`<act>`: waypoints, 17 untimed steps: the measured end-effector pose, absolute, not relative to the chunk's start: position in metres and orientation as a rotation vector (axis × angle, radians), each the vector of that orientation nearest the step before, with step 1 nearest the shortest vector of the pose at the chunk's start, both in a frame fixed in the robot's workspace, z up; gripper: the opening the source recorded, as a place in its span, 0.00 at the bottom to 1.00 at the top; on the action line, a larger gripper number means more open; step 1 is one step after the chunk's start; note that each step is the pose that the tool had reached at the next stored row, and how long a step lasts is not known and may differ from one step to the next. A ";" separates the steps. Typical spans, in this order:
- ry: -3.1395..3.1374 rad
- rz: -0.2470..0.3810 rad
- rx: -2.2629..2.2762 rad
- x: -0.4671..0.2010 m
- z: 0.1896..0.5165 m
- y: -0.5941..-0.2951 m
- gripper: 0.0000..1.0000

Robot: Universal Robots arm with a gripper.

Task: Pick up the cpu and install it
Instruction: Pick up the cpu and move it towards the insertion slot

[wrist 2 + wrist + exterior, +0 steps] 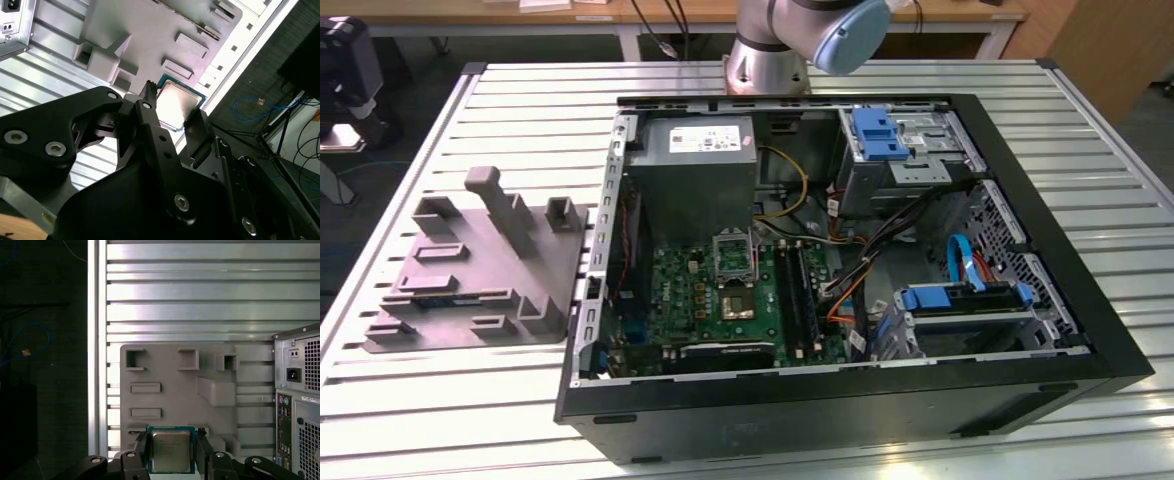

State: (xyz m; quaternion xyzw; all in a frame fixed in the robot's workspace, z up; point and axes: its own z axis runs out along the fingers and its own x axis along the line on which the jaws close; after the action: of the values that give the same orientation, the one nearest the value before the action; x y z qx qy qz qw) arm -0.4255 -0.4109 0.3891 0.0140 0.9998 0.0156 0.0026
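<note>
In both wrist views we see the hand (171,452) (172,107) closed narrowly on the cpu (171,449) (181,101). Its two black fingers (141,446) press on opposite edges of the chip. The pale metal lid faces the cameras, with a green border around it. There is faint print on the lid that we cannot read.

The cpu hangs over one edge of the grey tray (170,367) (145,30), which is moulded with square and oblong pockets and lies on the slatted metal tabletop (190,290). The chip looks lifted clear of the tray, though we cannot be sure from these angles.

In the exterior view the tray (467,270) sits just beside the open black computer case (854,410), on the exterior view's left of it. The case holds:
- a green motherboard (700,310);
- a grey power supply (700,180) with a white label (711,138) whose writing we cannot make out;
- blue drive brackets (878,135);
- loose cables (907,225).

The arm's base (787,40) stands behind the case.
</note>
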 end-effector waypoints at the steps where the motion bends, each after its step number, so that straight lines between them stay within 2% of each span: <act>1: 3.136 0.049 0.044 -0.425 0.389 -0.411 0.47; 17: 3.136 0.049 0.044 -0.420 0.389 -0.411 0.47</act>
State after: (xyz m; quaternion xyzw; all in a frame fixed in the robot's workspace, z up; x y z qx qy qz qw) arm -0.4202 -0.4108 0.3891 0.0140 0.9998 0.0156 0.0026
